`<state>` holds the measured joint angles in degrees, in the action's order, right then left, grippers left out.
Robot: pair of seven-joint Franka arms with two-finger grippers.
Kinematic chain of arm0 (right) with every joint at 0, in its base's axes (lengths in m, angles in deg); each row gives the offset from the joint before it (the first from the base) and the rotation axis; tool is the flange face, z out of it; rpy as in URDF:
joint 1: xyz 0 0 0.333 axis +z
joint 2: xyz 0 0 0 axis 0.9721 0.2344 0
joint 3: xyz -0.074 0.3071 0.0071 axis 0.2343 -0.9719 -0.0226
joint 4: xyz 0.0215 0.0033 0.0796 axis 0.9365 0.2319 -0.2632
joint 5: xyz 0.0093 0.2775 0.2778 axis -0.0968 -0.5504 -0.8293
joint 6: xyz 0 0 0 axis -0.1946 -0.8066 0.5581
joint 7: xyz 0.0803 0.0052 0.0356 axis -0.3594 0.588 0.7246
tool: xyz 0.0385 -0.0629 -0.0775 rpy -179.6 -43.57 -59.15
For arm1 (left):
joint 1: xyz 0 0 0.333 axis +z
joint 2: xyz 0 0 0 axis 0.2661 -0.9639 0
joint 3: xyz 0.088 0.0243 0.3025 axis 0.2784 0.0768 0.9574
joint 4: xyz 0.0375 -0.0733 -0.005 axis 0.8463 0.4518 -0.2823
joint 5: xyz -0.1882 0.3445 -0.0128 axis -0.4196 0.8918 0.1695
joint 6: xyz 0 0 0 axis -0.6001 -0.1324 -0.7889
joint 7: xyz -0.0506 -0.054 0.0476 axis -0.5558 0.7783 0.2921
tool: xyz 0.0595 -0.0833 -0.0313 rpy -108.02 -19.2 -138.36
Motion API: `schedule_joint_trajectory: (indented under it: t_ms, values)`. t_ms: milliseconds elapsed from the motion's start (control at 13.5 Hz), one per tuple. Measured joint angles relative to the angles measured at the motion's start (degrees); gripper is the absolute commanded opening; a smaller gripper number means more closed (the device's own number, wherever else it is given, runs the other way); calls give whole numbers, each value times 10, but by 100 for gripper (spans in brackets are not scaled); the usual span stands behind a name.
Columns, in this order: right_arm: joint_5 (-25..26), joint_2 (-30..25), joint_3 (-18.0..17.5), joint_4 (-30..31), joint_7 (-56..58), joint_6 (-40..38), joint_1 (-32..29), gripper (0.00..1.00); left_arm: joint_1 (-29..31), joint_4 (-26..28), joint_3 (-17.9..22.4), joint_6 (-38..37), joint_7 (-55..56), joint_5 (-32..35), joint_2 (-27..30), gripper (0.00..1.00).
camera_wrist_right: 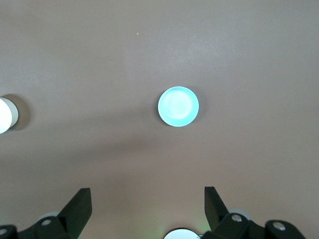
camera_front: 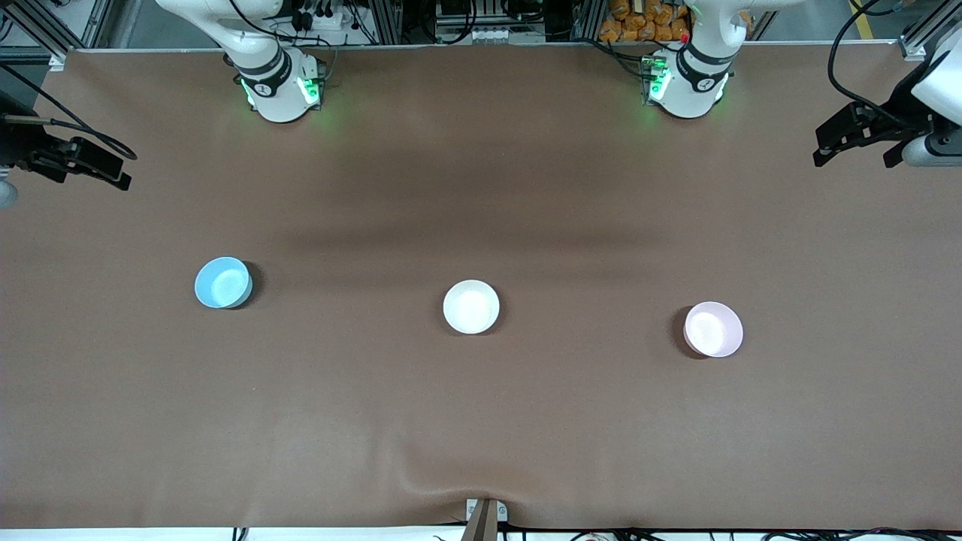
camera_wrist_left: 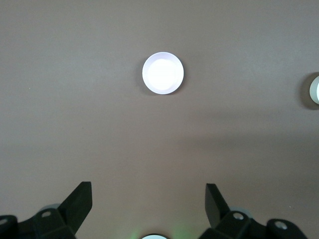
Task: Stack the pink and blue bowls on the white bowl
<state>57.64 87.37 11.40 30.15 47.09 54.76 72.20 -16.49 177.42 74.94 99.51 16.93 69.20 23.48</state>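
The white bowl [camera_front: 471,306] stands mid-table. The light blue bowl [camera_front: 223,282] stands toward the right arm's end, and the pale pink bowl [camera_front: 713,329] toward the left arm's end, a little nearer the front camera. All three stand apart and upright. My left gripper [camera_front: 854,154] hangs open and empty, high over the left arm's end of the table. Its wrist view [camera_wrist_left: 148,199] shows the pink bowl [camera_wrist_left: 163,73] and the white bowl's edge [camera_wrist_left: 315,90]. My right gripper [camera_front: 86,174] hangs open and empty over the right arm's end. Its wrist view [camera_wrist_right: 148,199] shows the blue bowl [camera_wrist_right: 178,106] and the white bowl [camera_wrist_right: 6,115].
A brown cloth [camera_front: 481,421] covers the table, with a wrinkle by a small bracket [camera_front: 485,517] at the edge nearest the front camera. The two arm bases [camera_front: 282,90] [camera_front: 688,86] stand along the table's edge farthest from that camera.
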Motion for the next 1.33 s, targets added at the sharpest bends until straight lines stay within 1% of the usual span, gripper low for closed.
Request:
schedule_joint_trajectory:
  t_ms: [519,1333]
  values:
    - [3,0,0,0,22,0,0,100,8,-10,4,-3,0,0,-19,100]
    - [3,0,0,0,23,0,-1,100,15,-10,5,-3,0,0,-23,100]
